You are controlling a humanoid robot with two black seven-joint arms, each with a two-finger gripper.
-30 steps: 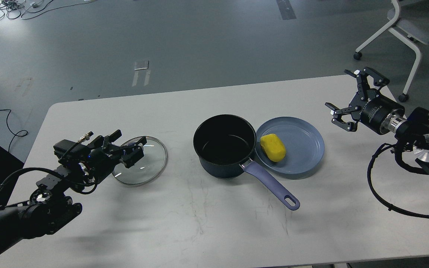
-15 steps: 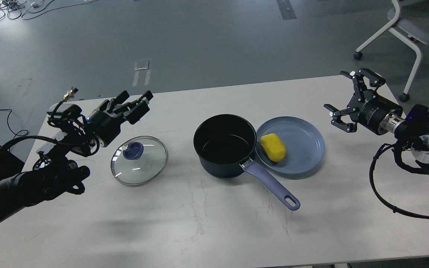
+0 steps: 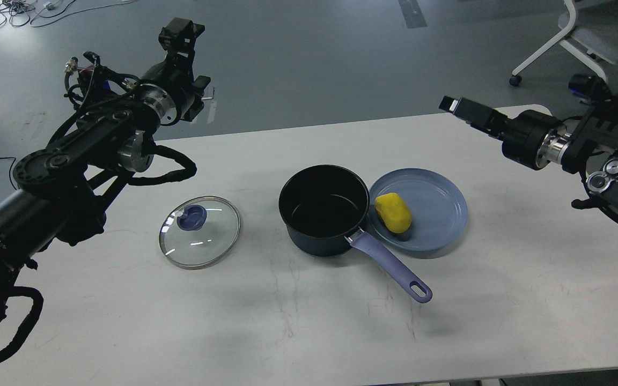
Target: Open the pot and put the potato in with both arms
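Sitting open near the middle of the white table [image 3: 298, 321] is the small dark navy saucepan [image 3: 324, 210] with a black inside, its long lavender-blue handle [image 3: 389, 264] pointing toward the near right. Touching its right side is a flat round blue plate [image 3: 438, 214], and the smooth bright yellow oval potato [image 3: 393, 212] lies on the plate's left part, just beside the pot wall. Over to the left, apart from the pot, a round glass lid [image 3: 200, 231] with a blue knob lies flat on the table. Nothing covers the pot or potato. Both arms hang high and well away: left gripper [image 3: 180, 32] and right gripper [image 3: 456, 106] look dark and end-on, so honestly can't tell if either claw is spread or pressed together. Grey floor behind, cables [image 3: 14, 10] top left, white chair [image 3: 582, 37] top right.
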